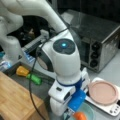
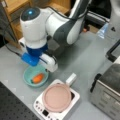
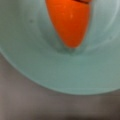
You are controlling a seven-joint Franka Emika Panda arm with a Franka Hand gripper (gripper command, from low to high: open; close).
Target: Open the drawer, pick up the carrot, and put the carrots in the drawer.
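Observation:
The orange carrot (image 3: pixel 70 22) lies in a teal bowl (image 3: pixel 37 62), and it fills the top of the wrist view. Both front views show the carrot (image 1: pixel 80 116) (image 2: pixel 38 78) in that bowl (image 1: pixel 88 110) (image 2: pixel 28 75). My gripper (image 1: pixel 71 112) (image 2: pixel 40 70) hangs straight down over the bowl, just above the carrot; its fingers show at the bottom of the hand. The dark grey drawer (image 1: pixel 47 90) stands pulled out under the light wooden top (image 1: pixel 15 97), at a front view's left.
A yellow vegetable (image 1: pixel 22 71) and a green vegetable (image 1: pixel 35 79) lie in the drawer. A pink pan (image 1: pixel 103 92) (image 2: pixel 57 97) sits on a white appliance (image 2: pixel 40 106) next to the bowl. The silver toaster oven (image 1: pixel 100 45) (image 2: pixel 107 92) stands beyond it.

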